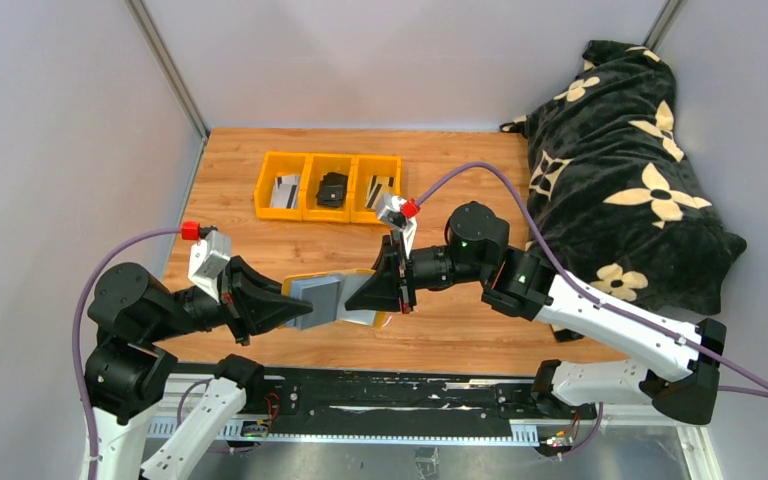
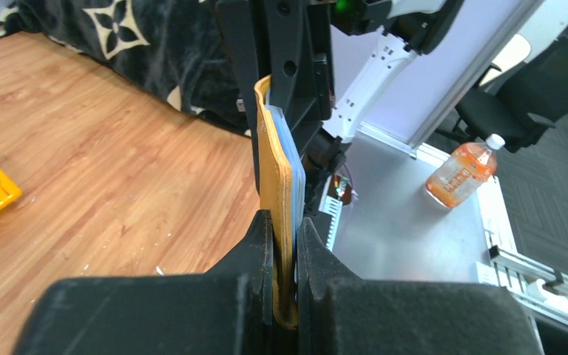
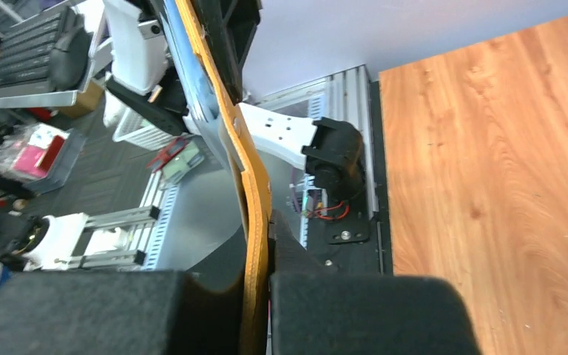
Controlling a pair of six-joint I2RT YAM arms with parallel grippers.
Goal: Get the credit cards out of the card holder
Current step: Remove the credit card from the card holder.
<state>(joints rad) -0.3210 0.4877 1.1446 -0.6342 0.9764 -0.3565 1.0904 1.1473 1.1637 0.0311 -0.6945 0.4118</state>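
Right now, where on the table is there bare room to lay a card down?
Bare table between the bins and the blanket, and a strip in front of the bins. Crowded front centre, where left claw and right claw grip the wallet.

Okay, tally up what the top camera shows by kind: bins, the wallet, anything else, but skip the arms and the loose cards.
yellow bins: 3
card holder: 1
black folded item, in the middle bin: 1
black floral cloth: 1
Total: 6
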